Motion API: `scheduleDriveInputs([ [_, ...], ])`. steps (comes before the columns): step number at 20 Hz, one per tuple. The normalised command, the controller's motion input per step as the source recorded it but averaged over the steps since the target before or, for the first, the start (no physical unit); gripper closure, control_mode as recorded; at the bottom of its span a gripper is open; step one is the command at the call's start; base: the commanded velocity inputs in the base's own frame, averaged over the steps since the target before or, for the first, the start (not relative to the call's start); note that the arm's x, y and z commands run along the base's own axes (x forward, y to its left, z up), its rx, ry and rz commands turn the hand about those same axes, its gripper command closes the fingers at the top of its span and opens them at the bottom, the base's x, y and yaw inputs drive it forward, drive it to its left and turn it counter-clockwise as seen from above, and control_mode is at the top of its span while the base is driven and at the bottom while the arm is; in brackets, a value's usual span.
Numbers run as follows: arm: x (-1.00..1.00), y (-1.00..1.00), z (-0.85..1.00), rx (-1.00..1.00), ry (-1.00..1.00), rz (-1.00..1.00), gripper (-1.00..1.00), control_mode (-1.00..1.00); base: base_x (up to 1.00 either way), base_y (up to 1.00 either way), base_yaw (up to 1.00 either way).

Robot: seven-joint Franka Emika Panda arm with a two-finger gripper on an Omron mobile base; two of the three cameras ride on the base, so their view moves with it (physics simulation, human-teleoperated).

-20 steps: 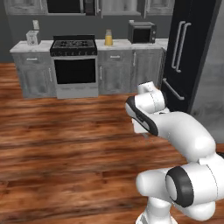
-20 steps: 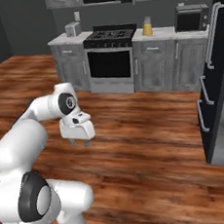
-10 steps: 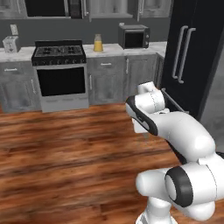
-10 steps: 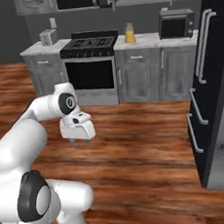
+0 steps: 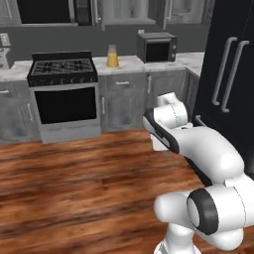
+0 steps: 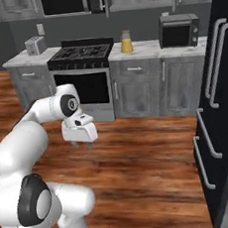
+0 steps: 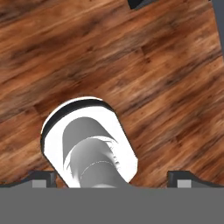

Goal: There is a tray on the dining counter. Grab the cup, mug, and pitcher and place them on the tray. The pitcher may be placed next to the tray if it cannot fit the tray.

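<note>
Progress: none of the three placements is evidenced. The pincer [image 6: 81, 140] hangs over the wood floor [image 5: 74, 188] in the middle of the kitchen, carrying nothing; in the hand view its two dark tips sit far apart at the bottom corners, so it is spread wide. Tray, cup and mug cannot be assessed from these pictures.

Task item located: the pitcher [image 5: 112, 56] stands upright on the back tabletop [image 5: 129, 61], between the stove [image 5: 62, 94] and the microwave [image 5: 158, 45], well apart from the arm. The right base view gives it at [image 6: 126, 42], just beside the cooktop's right edge.

Appearance: a clear carafe with a narrow neck, its lower body full of orange liquid, capped by a brownish lid. Too small for finer detail.

Judgement: the task stands at its start. Approach to the pitcher, its grasp, its transport, and all handling of the other two vessels remain outstanding.
</note>
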Motion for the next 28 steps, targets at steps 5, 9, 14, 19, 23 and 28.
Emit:
scheduleDriveInputs([
  [5, 0.0, 0.0, 0.0, 0.0, 0.0, 0.0, -1.0, 1.0, 1.0, 0.05, 0.0],
  [9, 0.0, 0.0, 0.0, 0.0, 0.0, 0.0, -1.0, 1.0, 1.0, 0.05, 0.0],
  [14, 0.0, 0.0, 0.0, 0.0, 0.0, 0.0, -1.0, 1.0, 1.0, 0.01, 0.0],
  [19, 0.0, 0.0, 0.0, 0.0, 0.0, 0.0, -1.0, 1.0, 1.0, 0.0, 0.0],
  [23, 0.0, 0.0, 0.0, 0.0, 0.0, 0.0, -1.0, 1.0, 1.0, 0.0, 0.0],
  [28, 0.0, 0.0, 0.0, 0.0, 0.0, 0.0, -1.0, 1.0, 1.0, 0.0, 0.0],
])
